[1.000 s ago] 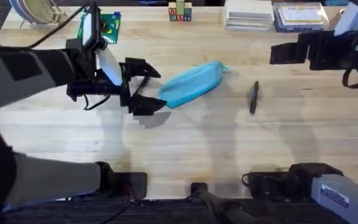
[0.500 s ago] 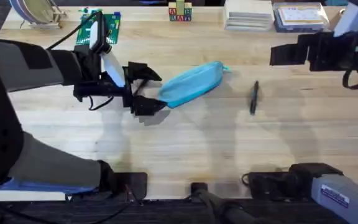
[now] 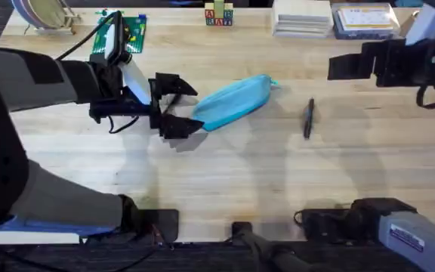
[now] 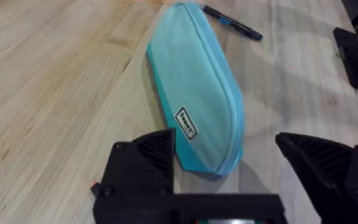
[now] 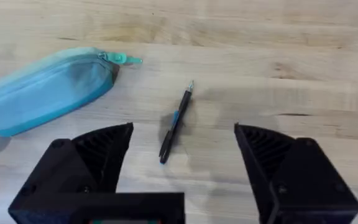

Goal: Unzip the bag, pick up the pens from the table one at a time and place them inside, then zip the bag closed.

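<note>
The left gripper point(image 3: 178, 106), fingers spread wide, reaches level across the table point(image 3: 225, 181) at the near end of the zipped bag point(image 3: 233, 101). The right gripper point(image 5: 182, 155), also spread, hovers above one pen point(image 3: 308, 119).

Soft matt cloth bag point(image 4: 197, 106) lies on the smooth, pale grained wood table point(image 3: 225, 174) beside a glossy plastic pen point(image 5: 175, 122)

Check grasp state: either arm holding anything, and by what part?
Nothing is held. The left gripper has open jaws at the near end of the bag, not closed on it. The right gripper is open above the pen.
</note>
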